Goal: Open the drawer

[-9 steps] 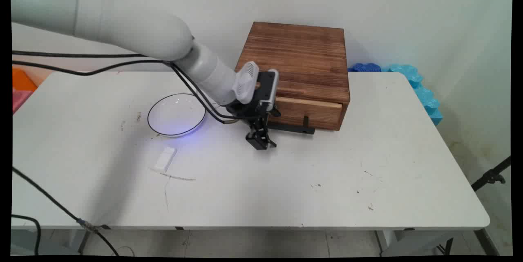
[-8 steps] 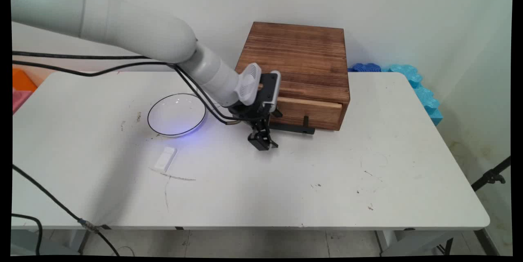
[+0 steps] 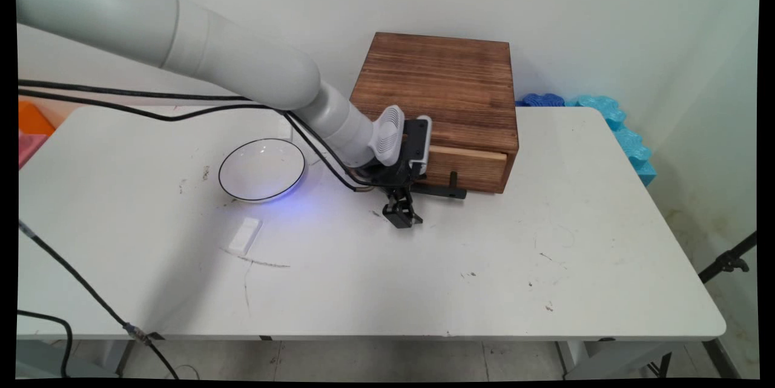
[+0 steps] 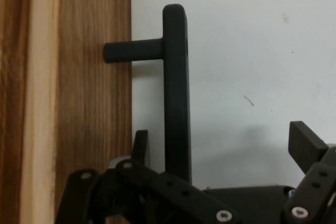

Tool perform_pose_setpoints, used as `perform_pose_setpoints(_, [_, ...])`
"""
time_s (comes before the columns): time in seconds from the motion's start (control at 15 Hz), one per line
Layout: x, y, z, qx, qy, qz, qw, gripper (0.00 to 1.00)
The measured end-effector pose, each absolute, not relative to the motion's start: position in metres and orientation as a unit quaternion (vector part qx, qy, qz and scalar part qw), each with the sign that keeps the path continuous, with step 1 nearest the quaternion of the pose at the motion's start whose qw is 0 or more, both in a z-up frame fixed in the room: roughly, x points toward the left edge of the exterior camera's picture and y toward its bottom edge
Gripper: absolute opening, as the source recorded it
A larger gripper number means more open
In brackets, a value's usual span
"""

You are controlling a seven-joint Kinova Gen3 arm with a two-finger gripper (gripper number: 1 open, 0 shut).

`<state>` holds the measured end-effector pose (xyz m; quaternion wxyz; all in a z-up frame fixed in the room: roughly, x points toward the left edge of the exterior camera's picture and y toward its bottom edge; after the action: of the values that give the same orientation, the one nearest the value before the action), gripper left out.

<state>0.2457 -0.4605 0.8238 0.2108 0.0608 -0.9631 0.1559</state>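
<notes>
A wooden drawer box (image 3: 442, 82) stands at the back of the table, its drawer front (image 3: 466, 167) (image 4: 79, 98) bearing a black bar handle (image 3: 433, 190) (image 4: 176, 87). My gripper (image 3: 402, 217) (image 4: 223, 140) hangs low over the table at the handle's left end and is open. In the hand view the bar runs between the two fingers, close to the left finger (image 4: 140, 145) and far from the right one (image 4: 307, 142). Nothing is held.
A white bowl with a dark rim (image 3: 261, 169) sits left of the gripper, with a small white block (image 3: 244, 235) in front of it. Blue foam pieces (image 3: 611, 115) lie beyond the table's far right corner. Black cables trail from the arm over the left side.
The arm has moved to the right, carrying the gripper closer to the drawer handle. The bowl, block and box have not moved.
</notes>
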Motion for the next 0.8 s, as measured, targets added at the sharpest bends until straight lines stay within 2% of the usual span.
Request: perform_pose_setpoints(0.8, [0.229, -0.458, 0.804, 0.086, -0.969, 0.126, 0.195, 1.00])
